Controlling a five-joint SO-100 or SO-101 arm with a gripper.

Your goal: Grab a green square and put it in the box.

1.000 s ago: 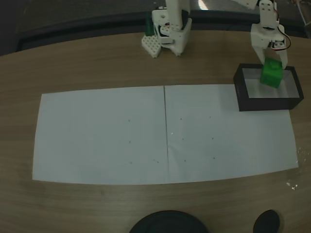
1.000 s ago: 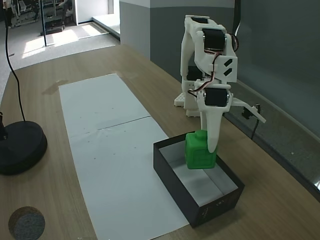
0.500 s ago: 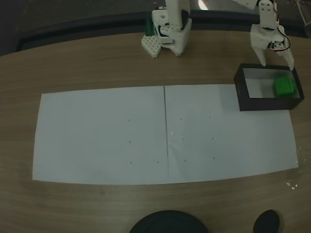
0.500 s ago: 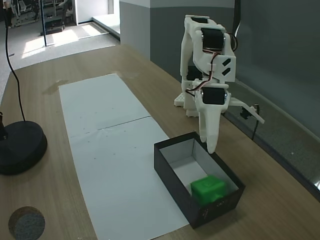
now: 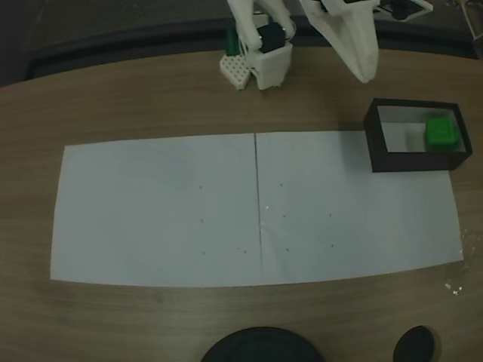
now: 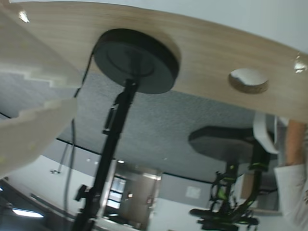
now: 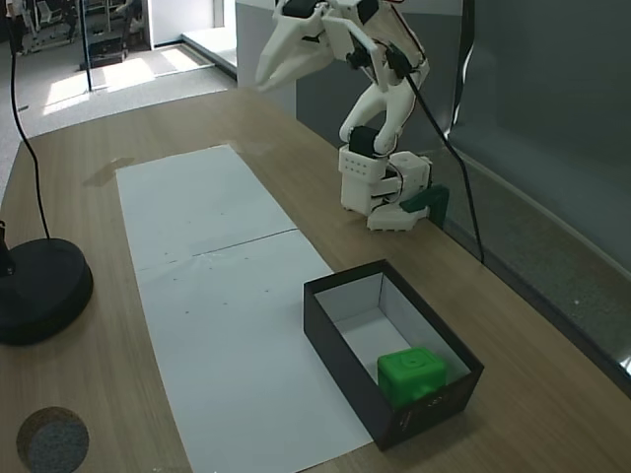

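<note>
Since half a second ago my arm has swung up and away from the box (image 7: 340, 340), which was just under the fingers then. Nearest in a fixed view, the green square (image 7: 415, 374) lies on the white floor at the box's near end, touching nothing of mine. Farther back, the gripper (image 7: 271, 71) hangs high above the table, well apart from the box, holding nothing; its fingers look nearly together. I judge the task finished.

green square (image 7: 414, 371): 1 | box (image 7: 335, 340): 1 | paper sheets (image 5: 158, 207): 2 | round black stand base (image 7: 39, 289): 1
</note>
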